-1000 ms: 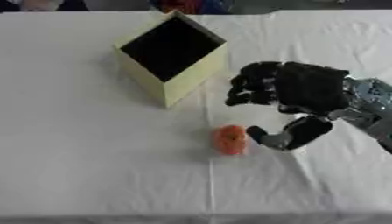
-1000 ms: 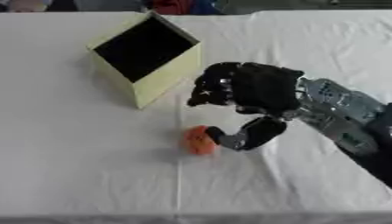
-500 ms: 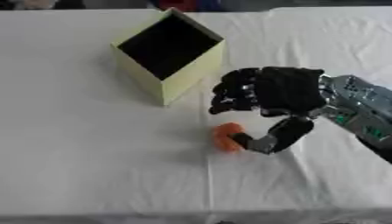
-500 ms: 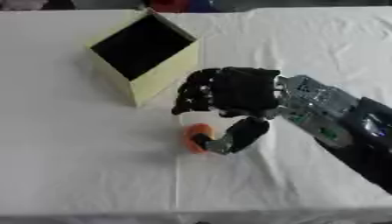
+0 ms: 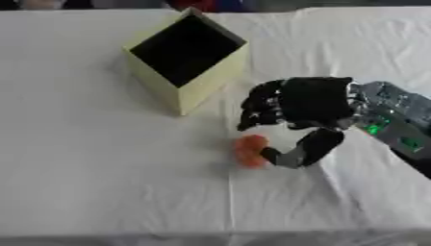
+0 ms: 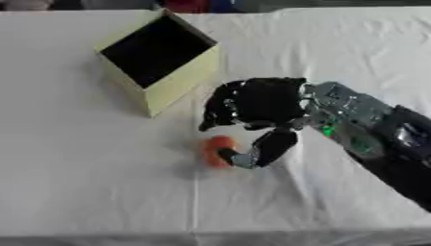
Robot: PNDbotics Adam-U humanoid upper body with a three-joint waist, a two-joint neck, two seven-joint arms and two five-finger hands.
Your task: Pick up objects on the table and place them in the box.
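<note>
a: what's changed w/ the right hand?
b: moved in on the orange object; thumb now touching it, fingers curled above, not yet closed round it.
a: and the object?
b: on the tabletop, just below-right of the box. grasp starting, nothing boxed yet.

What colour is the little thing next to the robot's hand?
Orange-red. The small object by the right hand shows best in the left eye view.

A table draped in a white cloth carries a pale yellow open-topped box set askew toward the far side and a small orange object lying nearer, apart from it.
</note>
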